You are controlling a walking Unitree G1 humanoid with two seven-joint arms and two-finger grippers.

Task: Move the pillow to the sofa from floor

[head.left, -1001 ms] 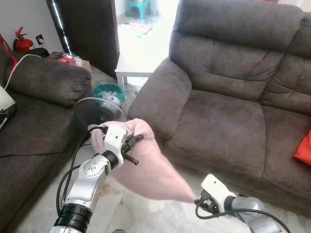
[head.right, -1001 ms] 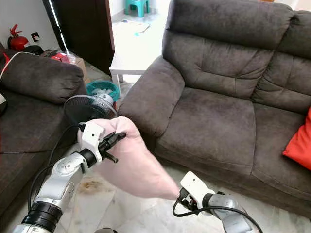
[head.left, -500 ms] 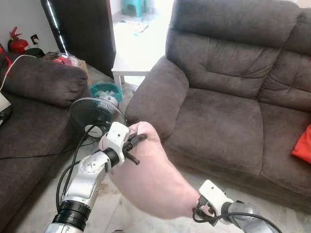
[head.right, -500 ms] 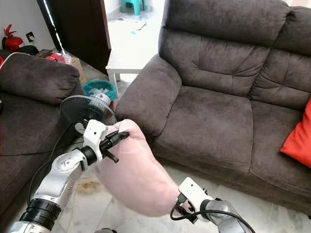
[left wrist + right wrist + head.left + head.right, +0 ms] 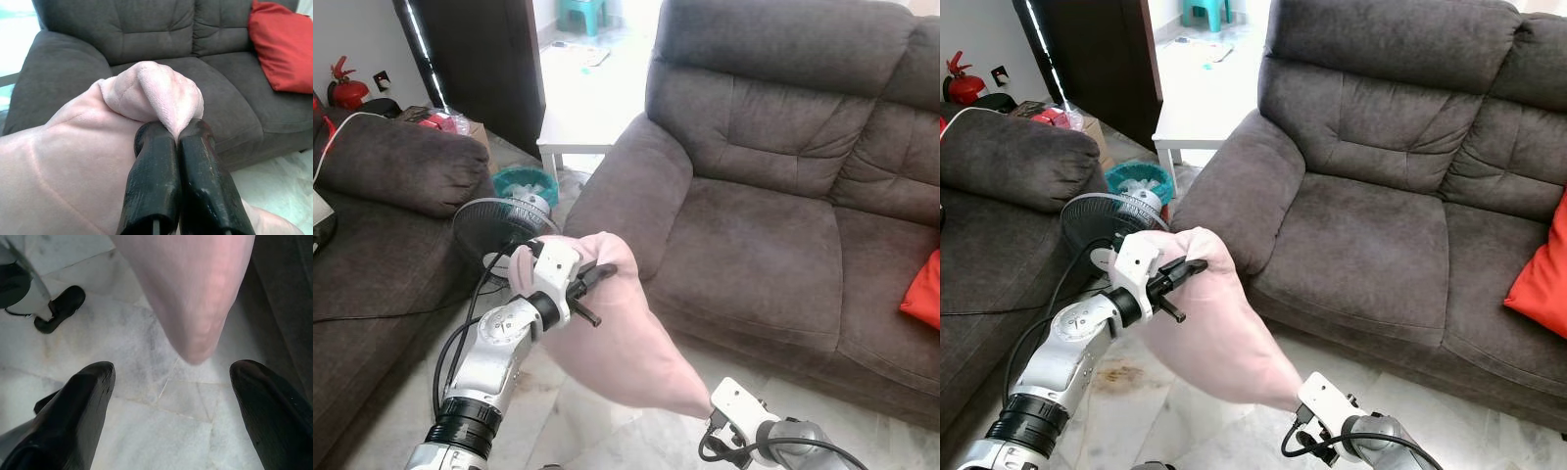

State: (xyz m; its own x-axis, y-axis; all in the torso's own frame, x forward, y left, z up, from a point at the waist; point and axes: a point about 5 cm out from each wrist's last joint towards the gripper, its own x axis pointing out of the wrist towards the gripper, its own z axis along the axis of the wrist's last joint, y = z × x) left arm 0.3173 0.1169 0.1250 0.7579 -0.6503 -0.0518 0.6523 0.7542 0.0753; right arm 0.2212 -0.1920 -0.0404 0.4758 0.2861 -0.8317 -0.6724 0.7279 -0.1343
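Two sofas bound the scene. On the L, a dark sofa [image 5: 382, 186] w/ its rounded armrest; just beside its front edge stands a black floor fan [image 5: 494, 230], w/ a teal basket [image 5: 530, 183] behind it. A strip of pale marble floor [image 5: 1136, 411] runs between fan and the R sofa, narrow near the arms, wider toward the bottom edge.

L gripper [image 5: 177, 142] is raised mid-air, fingers [image 5: 156, 181] pressed together, pinching a fold at the top corner of the pink pillow [image 5: 617, 343]. Pillow hangs off the floor, slanting down and R from that pinch; its upper end is near the grey sofa [image 5: 1371, 225] armrest but apart from it.

Pillow's lower tip points at the R gripper [image 5: 168, 396], low near the floor. Its fingers [image 5: 73, 401] are spread wide, tip between them w/o touching either.

Grey sofa's seat cushion lies open across most of its width; front edge is near the pillow. A red cushion [image 5: 1540, 279] sits at the far R end.
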